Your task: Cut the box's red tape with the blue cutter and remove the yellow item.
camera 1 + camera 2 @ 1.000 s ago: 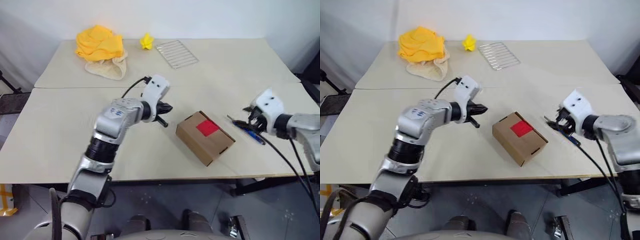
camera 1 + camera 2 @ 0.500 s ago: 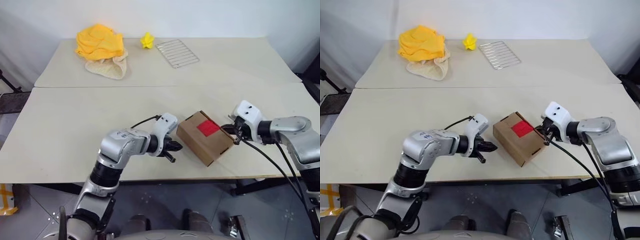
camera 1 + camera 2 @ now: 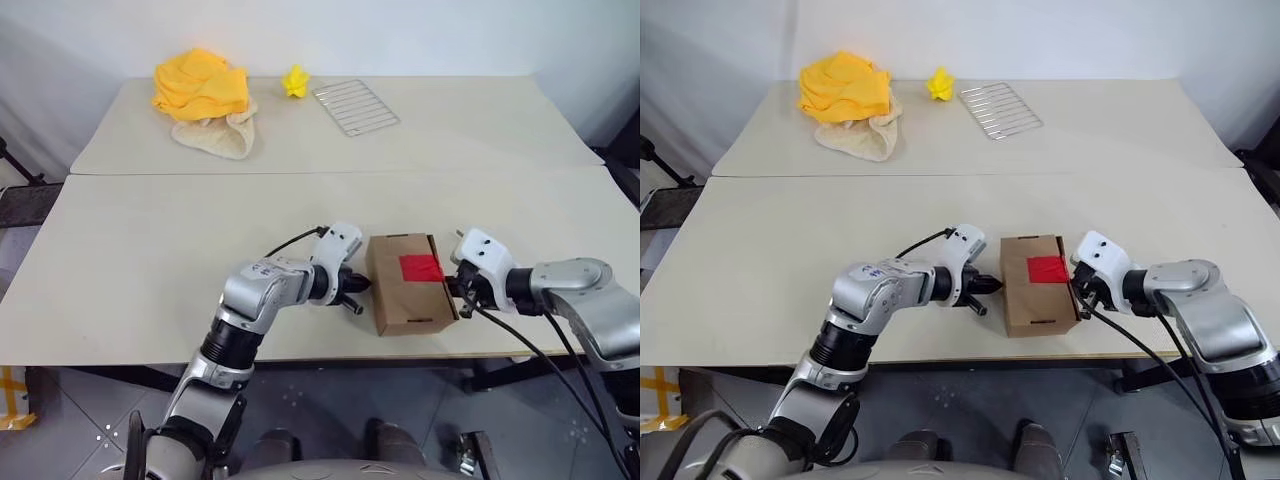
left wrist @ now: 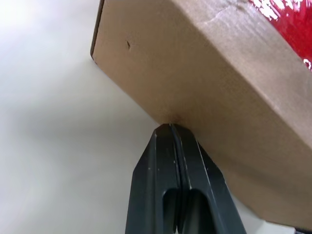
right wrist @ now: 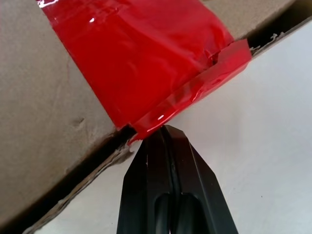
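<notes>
We see the box (image 3: 410, 283) lying near the front edge of the table (image 3: 150, 260), squared to that edge, with the red tape (image 3: 421, 268) on its top face toward its right side. The left gripper (image 3: 358, 287) is fully closed with nothing between its fingers; in the left wrist view its fingertips (image 4: 170, 127) press against the plain cardboard side wall. The right gripper (image 3: 1081, 297) is likewise closed and empty — in the right wrist view its tips (image 5: 163, 129) sit at the lower edge of the tape, where the tape folds over the flap seam. The two grippers thus stand on opposite sides of the box. Whether the right tips actually touch the tape or stop just short, we cannot tell for certain. Far back on the table lie an orange-yellow cloth heap (image 3: 200, 85), a small yellow lump (image 3: 294, 81) and a wire rack (image 3: 355, 106) — all well apart from the box.
</notes>
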{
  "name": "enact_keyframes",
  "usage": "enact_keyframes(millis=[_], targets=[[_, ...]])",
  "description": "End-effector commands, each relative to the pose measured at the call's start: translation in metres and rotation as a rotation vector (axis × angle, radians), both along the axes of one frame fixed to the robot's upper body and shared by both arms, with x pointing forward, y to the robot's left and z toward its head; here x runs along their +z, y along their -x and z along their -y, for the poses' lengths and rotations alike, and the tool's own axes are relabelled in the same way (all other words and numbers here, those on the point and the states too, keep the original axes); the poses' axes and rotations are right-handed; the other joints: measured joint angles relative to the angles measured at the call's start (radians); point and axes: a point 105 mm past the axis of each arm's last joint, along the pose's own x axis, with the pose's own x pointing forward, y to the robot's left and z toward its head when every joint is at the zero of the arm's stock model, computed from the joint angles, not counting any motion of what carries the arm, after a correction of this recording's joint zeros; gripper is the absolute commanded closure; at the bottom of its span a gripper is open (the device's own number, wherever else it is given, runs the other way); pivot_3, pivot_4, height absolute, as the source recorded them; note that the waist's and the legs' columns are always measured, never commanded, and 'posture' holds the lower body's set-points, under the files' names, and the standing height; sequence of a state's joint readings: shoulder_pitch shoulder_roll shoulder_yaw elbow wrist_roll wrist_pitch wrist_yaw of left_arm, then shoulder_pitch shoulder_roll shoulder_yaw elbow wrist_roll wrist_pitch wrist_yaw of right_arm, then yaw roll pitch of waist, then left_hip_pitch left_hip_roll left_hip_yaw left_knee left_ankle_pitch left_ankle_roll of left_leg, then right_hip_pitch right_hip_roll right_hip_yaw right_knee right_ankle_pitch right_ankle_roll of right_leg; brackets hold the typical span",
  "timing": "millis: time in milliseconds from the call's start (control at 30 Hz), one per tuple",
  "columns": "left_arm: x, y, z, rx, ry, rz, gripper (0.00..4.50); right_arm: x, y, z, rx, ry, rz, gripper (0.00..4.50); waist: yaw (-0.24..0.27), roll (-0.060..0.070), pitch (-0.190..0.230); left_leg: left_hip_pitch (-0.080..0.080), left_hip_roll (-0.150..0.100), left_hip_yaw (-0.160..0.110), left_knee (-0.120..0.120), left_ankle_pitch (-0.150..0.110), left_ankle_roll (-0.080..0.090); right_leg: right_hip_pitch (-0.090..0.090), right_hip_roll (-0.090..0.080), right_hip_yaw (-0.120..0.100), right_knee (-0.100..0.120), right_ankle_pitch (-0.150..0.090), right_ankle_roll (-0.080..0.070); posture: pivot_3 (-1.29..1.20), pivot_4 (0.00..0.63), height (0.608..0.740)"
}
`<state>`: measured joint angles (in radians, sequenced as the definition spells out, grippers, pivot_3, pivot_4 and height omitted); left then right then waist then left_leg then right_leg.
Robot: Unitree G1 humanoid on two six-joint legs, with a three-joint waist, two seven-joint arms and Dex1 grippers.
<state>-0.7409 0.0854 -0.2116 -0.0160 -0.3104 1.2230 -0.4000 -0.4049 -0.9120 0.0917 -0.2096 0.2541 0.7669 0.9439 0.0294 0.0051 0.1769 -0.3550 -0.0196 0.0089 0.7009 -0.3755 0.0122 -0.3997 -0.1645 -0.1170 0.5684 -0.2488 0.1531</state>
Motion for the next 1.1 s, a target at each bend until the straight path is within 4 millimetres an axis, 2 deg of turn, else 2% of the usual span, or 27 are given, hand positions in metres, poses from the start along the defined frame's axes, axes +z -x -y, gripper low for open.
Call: enact_keyframes(millis=[33,167,367,533,667,767,833,967,1100], targets=[[0.013,0.003,0.015,-0.066,0.035,0.049,4.50,0.010,-0.002,-0.002,-0.001,-0.002,0.056,4.49,0.000,0.000,0.000,0.000,0.000,0.000,0.000,0.000,0.000,0.000,0.000,0.000,0.000,0.000,0.000,0.00,0.150,0.740],[0.009,0.001,0.019,-0.079,0.018,0.061,4.50,0.012,-0.008,0.006,-0.048,0.018,0.078,4.49,0.001,0.000,0.000,0.000,0.000,0.000,0.000,0.000,0.000,0.000,0.000,0.000,0.000,0.000,0.000,0.00,0.150,0.740],[0.011,-0.004,0.017,-0.067,0.023,0.067,4.50,0.015,-0.008,0.007,-0.054,0.030,0.099,4.49,-0.001,0.000,0.000,0.000,0.000,0.000,0.000,0.000,0.000,0.000,0.000,0.000,0.000,0.000,0.000,0.00,0.150,0.740],[0.015,-0.012,0.005,-0.018,0.020,0.095,4.50,0.025,-0.016,0.027,-0.126,0.083,0.168,4.49,-0.001,0.000,0.000,0.000,0.000,0.000,0.000,0.000,0.000,0.000,0.000,0.000,0.000,0.000,0.000,0.00,0.150,0.740],[0.023,-0.023,-0.011,0.030,0.018,0.133,4.50,0.042,-0.020,0.053,-0.222,0.118,0.224,4.49,0.000,0.000,0.000,0.000,0.000,0.000,0.000,0.000,0.000,0.000,0.000,0.000,0.000,0.000,0.000,0.00,0.150,0.740],[0.035,-0.032,-0.030,0.065,0.055,0.148,4.50,0.064,-0.013,0.065,-0.273,0.084,0.252,3.88,-0.002,0.000,0.000,0.000,0.000,0.000,0.000,0.000,0.000,0.000,0.000,0.000,0.000,0.000,0.000,0.00,0.150,0.740],[0.044,-0.032,-0.032,0.053,0.103,0.149,4.50,0.073,-0.010,0.065,-0.292,0.045,0.262,3.20,-0.002,0.000,0.000,0.000,0.000,0.000,0.000,0.000,0.000,0.000,0.000,0.000,0.000,0.000,0.000,0.00,0.150,0.740],[0.073,-0.021,-0.018,-0.038,0.253,0.124,4.50,0.090,-0.004,0.054,-0.325,-0.093,0.261,1.79,0.002,0.000,0.000,0.000,0.000,0.000,0.000,0.000,0.000,0.000,0.000,0.000,0.000,0.000,0.000,0.00,0.150,0.740],[0.083,-0.003,0.002,-0.160,0.290,0.113,4.50,0.081,0.008,0.036,-0.296,-0.140,0.200,0.38,0.007,0.000,0.000,-0.001,0.000,0.000,0.000,0.000,0.000,0.000,0.000,0.000,0.000,0.000,0.000,0.00,0.150,0.740]])
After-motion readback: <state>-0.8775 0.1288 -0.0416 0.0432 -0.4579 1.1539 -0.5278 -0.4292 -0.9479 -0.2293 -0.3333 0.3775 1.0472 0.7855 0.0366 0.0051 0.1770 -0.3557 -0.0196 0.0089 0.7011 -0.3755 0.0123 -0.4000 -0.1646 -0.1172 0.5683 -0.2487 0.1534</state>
